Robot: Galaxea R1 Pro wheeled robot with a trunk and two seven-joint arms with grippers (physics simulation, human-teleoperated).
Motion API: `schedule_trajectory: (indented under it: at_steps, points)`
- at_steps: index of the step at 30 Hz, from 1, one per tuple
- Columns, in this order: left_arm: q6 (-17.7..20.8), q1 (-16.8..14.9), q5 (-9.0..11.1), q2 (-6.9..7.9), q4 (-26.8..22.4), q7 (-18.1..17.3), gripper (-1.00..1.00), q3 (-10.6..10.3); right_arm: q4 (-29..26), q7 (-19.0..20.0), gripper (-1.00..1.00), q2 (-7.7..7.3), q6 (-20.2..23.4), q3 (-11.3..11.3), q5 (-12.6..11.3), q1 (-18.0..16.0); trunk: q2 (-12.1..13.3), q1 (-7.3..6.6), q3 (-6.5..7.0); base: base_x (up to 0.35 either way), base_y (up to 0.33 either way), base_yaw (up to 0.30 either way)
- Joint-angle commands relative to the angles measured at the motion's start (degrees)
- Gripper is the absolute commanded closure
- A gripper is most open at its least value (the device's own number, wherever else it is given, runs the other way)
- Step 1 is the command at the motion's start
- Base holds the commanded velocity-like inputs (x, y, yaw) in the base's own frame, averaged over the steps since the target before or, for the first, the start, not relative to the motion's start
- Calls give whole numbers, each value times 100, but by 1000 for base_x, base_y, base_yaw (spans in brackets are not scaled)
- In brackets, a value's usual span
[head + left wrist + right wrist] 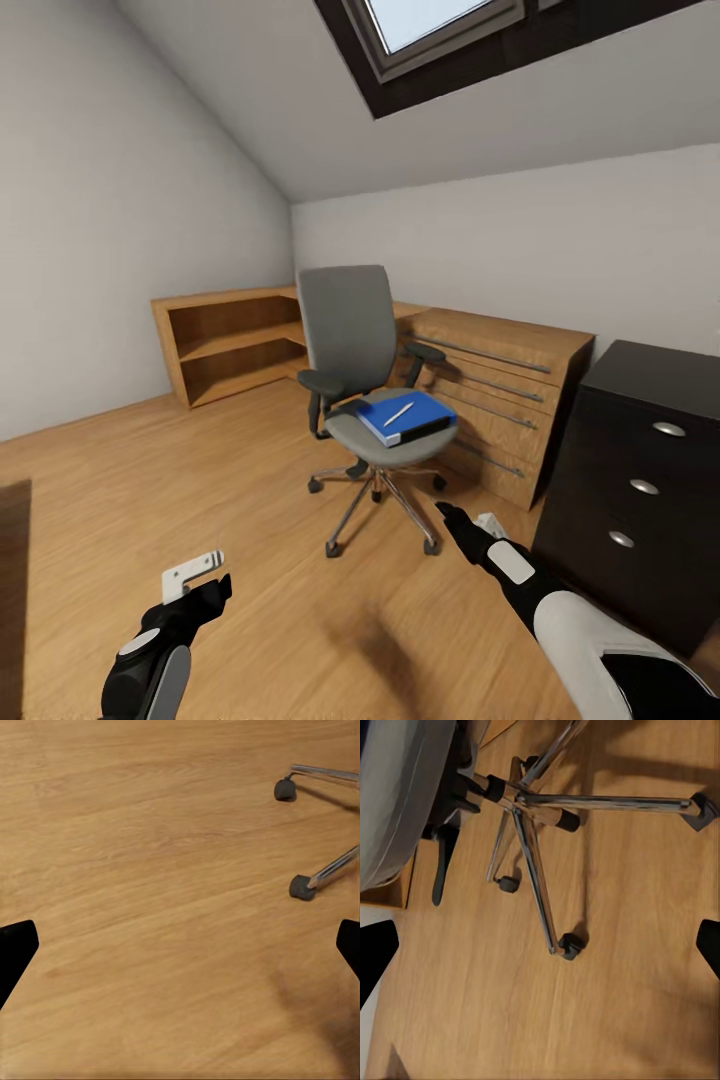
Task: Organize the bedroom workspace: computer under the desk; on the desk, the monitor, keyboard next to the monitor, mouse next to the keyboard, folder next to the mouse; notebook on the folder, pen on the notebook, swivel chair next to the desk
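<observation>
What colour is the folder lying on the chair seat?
Blue; the flat blue folder shows best in the head view.

No text, label, brand, number or sign can be read anywhere. The blue folder on the swivel chair shows a plain cover, and the dark drawer fronts at right carry only round knobs.

wooden floor, light plank pattern, carrying swivel chair on a five-spoke chrome base with dark casters. on the grey seat: blue folder, with a white pen lying on top of it. also standing on the floor: low wooden shelf along the far wall, wooden drawer unit just behind the chair, black drawer cabinet beside it.
</observation>
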Motion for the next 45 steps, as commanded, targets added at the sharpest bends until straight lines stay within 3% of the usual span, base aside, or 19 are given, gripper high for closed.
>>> schedule_trajectory:
  at_steps: [1,11,17,22,26,27,28,30,31,32,35,37,41,45]
  points:
    - [16,-3,61,-3,-7,42,-100,3,-1,17,-100,0,28,-27,-15,-2,-3,-2,-6,-40,-17,0]
    - [20,-3,61,-4,4,51,-100,-28,-16,10,-100,-8,-29,-27,24,-2,88,-66,207,-10,-4,0]
    - [37,-3,61,15,277,55,-100,-87,20,-45,-100,-52,-395,-34,50,26,329,-198,315,0,0,0]
    - [32,-3,61,18,496,67,-100,-93,56,-44,-100,-126,-842,-27,225,243,529,-308,405,0,0,0]
    - [18,-3,56,21,823,70,-100,-93,94,-47,-100,-122,-1391,-15,657,544,690,-396,477,0,0,0]
    - [11,-3,51,19,1054,70,-100,-94,114,-49,-100,-104,-1696,-8,936,714,730,-418,494,0,0,0]
    - [-13,-3,46,16,1479,71,-100,-108,155,-55,-100,-40,-2353,1,1462,1030,770,-440,512,0,0,0]
    - [-61,-3,45,15,1681,73,-100,-127,186,-57,-100,15,-2766,4,1716,1189,850,-484,548,0,0,0]
    - [-183,-3,45,14,1890,75,-100,-140,275,-65,-100,70,-3296,4,1958,1361,890,-506,566,0,0,0]
    - [-265,-3,44,14,1992,76,-100,-145,343,-70,-100,91,-3563,5,2059,1440,930,-528,584,0,0,0]
    - [-690,-3,44,18,2403,74,-100,-156,771,-78,-100,144,-4482,8,2309,1626,1051,-594,638,0,0,0]
    - [-939,-3,43,19,2608,73,-100,-159,990,-78,-100,159,-4814,11,2374,1673,1131,-637,674,0,0,0]
    - [-1591,-3,37,21,3063,66,-100,-166,1310,-78,-100,182,-5310,10,2450,1730,1291,-725,746,0,0,0]
    - [-2027,-3,36,20,3324,58,-100,-170,1402,-83,-100,198,-5467,6,2465,1750,1452,-813,818,0,0,0]
